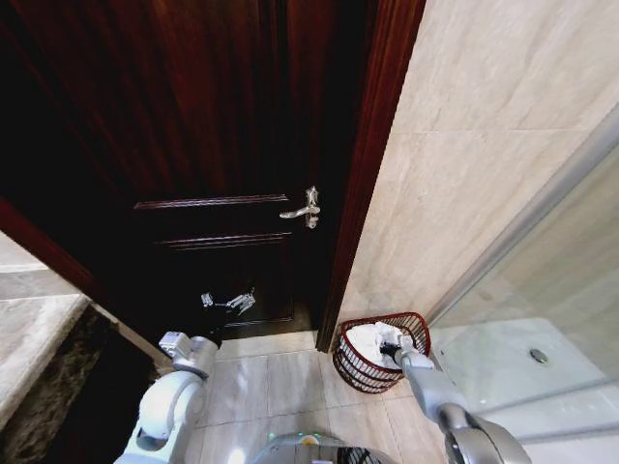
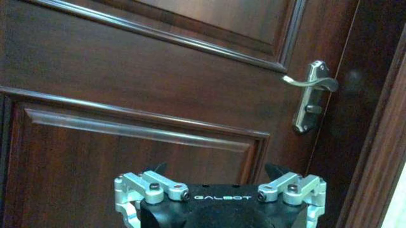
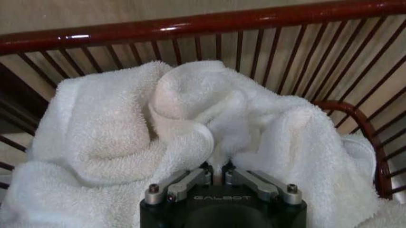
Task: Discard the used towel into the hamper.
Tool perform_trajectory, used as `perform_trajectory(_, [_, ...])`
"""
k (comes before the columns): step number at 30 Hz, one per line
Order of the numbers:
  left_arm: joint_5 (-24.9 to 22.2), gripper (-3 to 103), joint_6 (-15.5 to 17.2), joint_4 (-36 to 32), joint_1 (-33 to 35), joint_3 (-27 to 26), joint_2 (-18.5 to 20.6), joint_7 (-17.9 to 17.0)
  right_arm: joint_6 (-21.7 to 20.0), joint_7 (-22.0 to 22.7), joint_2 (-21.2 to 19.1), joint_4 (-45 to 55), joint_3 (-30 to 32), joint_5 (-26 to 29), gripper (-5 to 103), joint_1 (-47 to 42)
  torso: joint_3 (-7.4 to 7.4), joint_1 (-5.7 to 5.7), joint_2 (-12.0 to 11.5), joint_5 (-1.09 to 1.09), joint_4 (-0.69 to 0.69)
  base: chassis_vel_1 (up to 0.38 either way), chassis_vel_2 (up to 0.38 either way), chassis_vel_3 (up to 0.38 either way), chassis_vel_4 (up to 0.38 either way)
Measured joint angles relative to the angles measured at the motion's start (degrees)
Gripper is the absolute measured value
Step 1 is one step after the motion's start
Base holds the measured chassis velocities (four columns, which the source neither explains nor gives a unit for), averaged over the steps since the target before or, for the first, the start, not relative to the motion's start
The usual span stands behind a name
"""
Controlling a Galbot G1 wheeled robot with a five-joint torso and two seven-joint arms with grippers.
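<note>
Left pincer (image 1: pixel 182 345) raised at lower left of the head view, facing the dark wooden door (image 1: pixel 193 145); in the left wrist view its fingers (image 2: pixel 157 176) stand spread apart with nothing between them, pointed at the door panel below the silver lever handle (image 2: pixel 311 95). A stone-topped ledge (image 1: pixel 34 338) sits at the far left edge of the head view. Floor is pale tile (image 1: pixel 280 382); the door frame (image 1: pixel 372 164) meets a beige tiled wall (image 1: pixel 484 145) to its right. Hamper (image 1: pixel 372 362), a dark red-brown wire basket, stands on the floor at the foot of the door frame, against the wall. White towel (image 1: pixel 366 340) lies inside it, bunched, reaching near rim height. Right pincer (image 1: pixel 392 348) is reached down into the hamper's mouth; in the right wrist view its fingers (image 3: pixel 190 179) are drawn together, pinching a fold of the towel (image 3: pixel 190 123) with terry cloth heaped on both sides and the hamper rim (image 3: pixel 190 23) beyond. To the right, a glass shower partition (image 1: pixel 542 280) and the shower floor with a round drain (image 1: pixel 539 356).
</note>
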Motion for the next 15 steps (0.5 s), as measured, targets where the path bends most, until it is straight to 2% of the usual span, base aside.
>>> perform_trajectory(8, [0.0,100,0.0,0.0,0.0,0.0,0.0,0.0,-0.1,0.7,0.2,0.8,1.1,0.0,6,-0.4,0.10,0.08,0.2,0.05,0.01,0.000,0.000,0.000,0.000])
perform_trajectory(12, [0.0,100,0.0,0.0,0.0,0.0,0.0,0.0,-2.8,-0.9,-2.5,11.7,-0.9,3.9,5,-6.8,0.13,0.11,0.2,0.04,-0.02,0.000,0.000,0.000,0.000])
perform_trajectory(13, [0.0,100,0.0,0.0,0.0,0.0,0.0,0.0,-2.8,-0.9,-2.5,11.7,-0.9,3.9,5,-6.8,0.13,0.11,0.2,0.04,-0.02,0.000,0.000,0.000,0.000])
perform_trajectory(14, [0.0,100,0.0,0.0,0.0,0.0,0.0,0.0,-2.0,-1.6,-3.3,13.6,-0.9,3.9,15,-8.3,0.14,0.11,0.2,0.05,-0.02,0.000,0.000,0.000,0.000])
perform_trajectory(15, [0.0,100,0.0,0.0,0.0,0.0,0.0,0.0,-1.2,-2.4,-4.0,15.3,-0.3,3.7,15,-9.8,0.14,0.11,0.2,0.07,-0.01,0.000,0.000,0.000,0.000])
